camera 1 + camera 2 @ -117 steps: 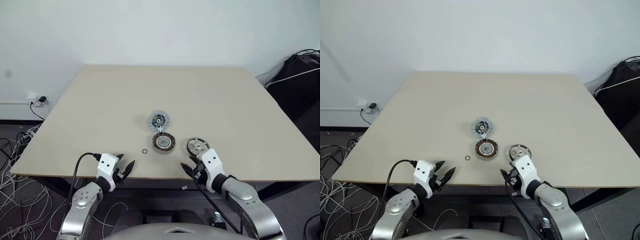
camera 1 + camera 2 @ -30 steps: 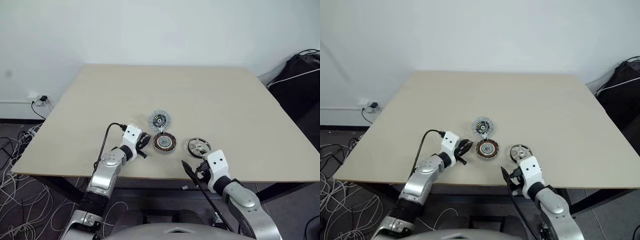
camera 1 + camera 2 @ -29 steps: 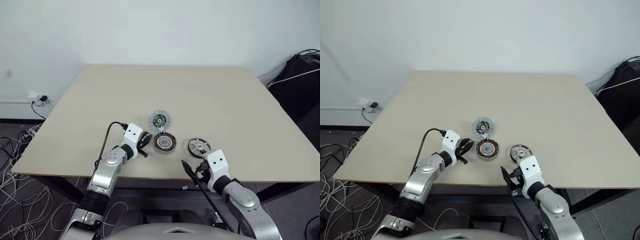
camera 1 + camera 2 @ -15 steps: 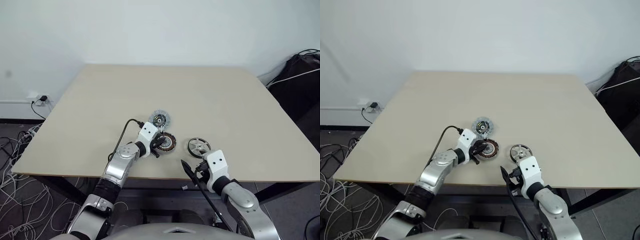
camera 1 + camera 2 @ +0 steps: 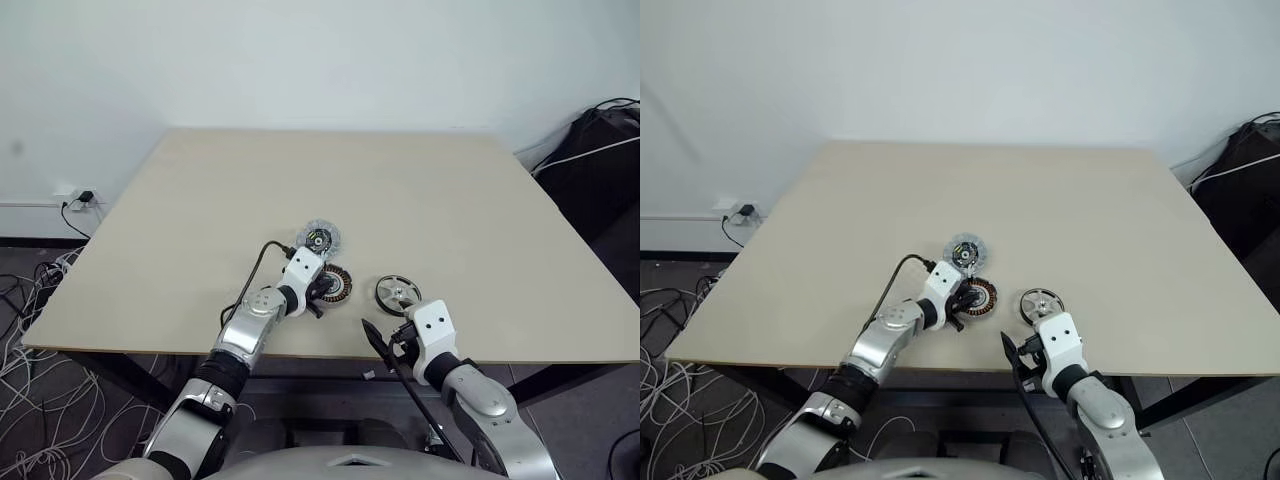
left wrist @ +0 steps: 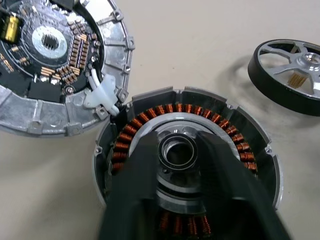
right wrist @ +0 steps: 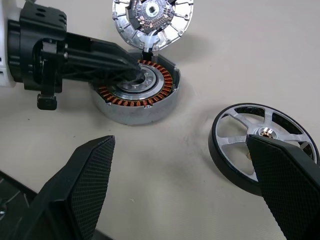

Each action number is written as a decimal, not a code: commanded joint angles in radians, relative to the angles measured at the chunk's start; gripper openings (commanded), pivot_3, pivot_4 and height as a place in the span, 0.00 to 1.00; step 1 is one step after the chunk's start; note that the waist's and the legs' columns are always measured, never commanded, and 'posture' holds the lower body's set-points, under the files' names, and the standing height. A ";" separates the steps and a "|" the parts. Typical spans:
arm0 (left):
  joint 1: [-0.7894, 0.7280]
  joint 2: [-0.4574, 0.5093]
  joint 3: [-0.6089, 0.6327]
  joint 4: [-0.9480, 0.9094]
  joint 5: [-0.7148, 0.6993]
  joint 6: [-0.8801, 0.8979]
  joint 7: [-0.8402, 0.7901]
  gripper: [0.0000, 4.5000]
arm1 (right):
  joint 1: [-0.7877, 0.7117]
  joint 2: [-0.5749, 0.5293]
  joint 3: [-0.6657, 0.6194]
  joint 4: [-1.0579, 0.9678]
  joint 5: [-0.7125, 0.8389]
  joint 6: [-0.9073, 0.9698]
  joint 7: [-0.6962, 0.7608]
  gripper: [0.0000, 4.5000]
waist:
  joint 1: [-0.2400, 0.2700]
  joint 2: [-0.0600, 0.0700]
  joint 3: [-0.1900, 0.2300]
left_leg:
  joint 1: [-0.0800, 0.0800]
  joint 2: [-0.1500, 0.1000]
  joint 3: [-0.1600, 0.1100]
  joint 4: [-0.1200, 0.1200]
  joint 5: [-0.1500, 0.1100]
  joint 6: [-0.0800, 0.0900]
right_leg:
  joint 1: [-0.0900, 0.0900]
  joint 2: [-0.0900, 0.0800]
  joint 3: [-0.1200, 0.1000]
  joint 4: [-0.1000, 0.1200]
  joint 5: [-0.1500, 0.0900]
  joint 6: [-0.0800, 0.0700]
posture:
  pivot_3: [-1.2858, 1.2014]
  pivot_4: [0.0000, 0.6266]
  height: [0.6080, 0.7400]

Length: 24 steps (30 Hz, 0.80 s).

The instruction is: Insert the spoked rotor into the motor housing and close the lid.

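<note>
left hand point(image 7: 127, 75) over wound disc point(image 7: 136, 90), rotor point(image 7: 260, 145) apart

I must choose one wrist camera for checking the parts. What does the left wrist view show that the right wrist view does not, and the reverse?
Left wrist view: the motor housing from close up, with the small components on its dark board, and the hub of the wound disc from above.
Right wrist view: the left gripper from the side, reaching over the wound disc; the open right gripper; most of the spoked rotor.
Both: housing, wound disc and rotor on the table, rotor not yet inserted.
</note>
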 commanded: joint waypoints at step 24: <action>0.314 0.062 0.158 -0.526 -0.168 -0.073 0.021 0.01 | -0.082 0.004 0.020 0.023 -0.030 0.005 -0.021 1.00 | -0.003 0.002 -0.001 | 0.000 0.000 0.000 0.001 -0.001 -0.001 | -0.001 0.000 0.000 0.000 0.000 0.000 | 0.52 0.00 1.00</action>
